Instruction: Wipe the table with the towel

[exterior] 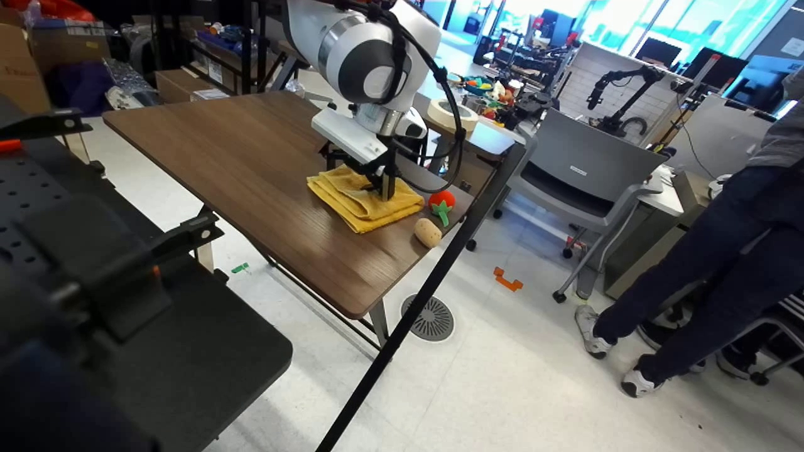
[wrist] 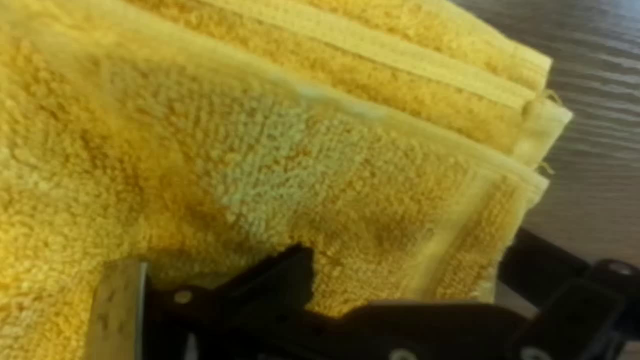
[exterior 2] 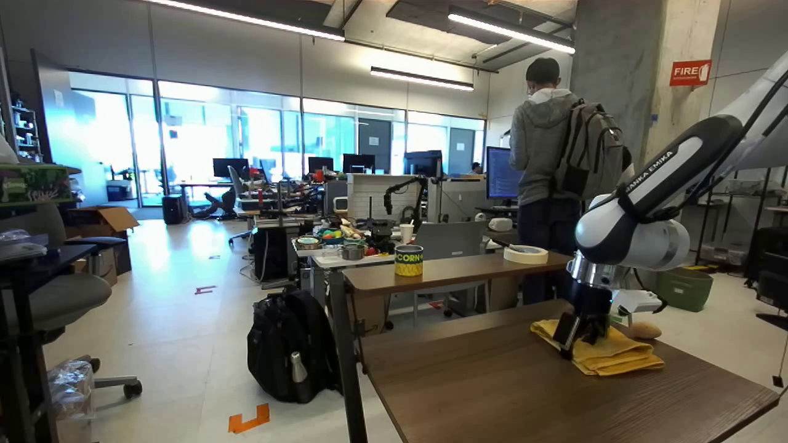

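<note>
One folded towel [exterior: 353, 204] beneath the hand [exterior: 359, 182] (jaws wide apart).

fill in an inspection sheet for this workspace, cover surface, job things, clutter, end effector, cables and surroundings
Surface: table, dark brown wood-grain top.
Job's things: yellow towel, folded in layers on the table.
Clutter: toy tomato and potato beside the towel, near the table's edge.
End effector: open over the towel; contact with the fabric cannot be told.
Cables: black cable runs along the robot arm and loops out beside the end effector.
Surroundings: person standing, wearing a grey backpack; black backpack on the floor; corn can and tape roll on a second brown tabletop.
</note>
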Controlling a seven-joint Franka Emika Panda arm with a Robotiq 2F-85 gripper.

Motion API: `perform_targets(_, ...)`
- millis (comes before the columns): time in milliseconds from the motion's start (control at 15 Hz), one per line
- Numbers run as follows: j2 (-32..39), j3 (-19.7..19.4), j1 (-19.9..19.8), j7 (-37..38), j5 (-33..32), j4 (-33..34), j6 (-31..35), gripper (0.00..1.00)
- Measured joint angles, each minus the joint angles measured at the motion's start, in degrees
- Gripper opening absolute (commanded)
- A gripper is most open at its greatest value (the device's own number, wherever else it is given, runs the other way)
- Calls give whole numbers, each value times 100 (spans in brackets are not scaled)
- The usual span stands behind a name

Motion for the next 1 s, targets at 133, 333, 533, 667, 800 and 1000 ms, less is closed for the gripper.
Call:
perform_targets(133, 24, 171, 47, -258, -1, 41, -216, 100)
perform_targets(333, -52, 372, 263, -580, -7, -168, -253, 100)
perform_targets(533, -280, 468, 491, -853, -30, -652, -254, 100)
perform_targets(667, -444, 451, 568, -937, -41, -927, -417, 100)
perform_targets(800, -569, 379, 568, -971, -41, -1087, -764, 100)
perform_targets(1000, -712, 119, 577, -956, -41, -1230, -1069, 100)
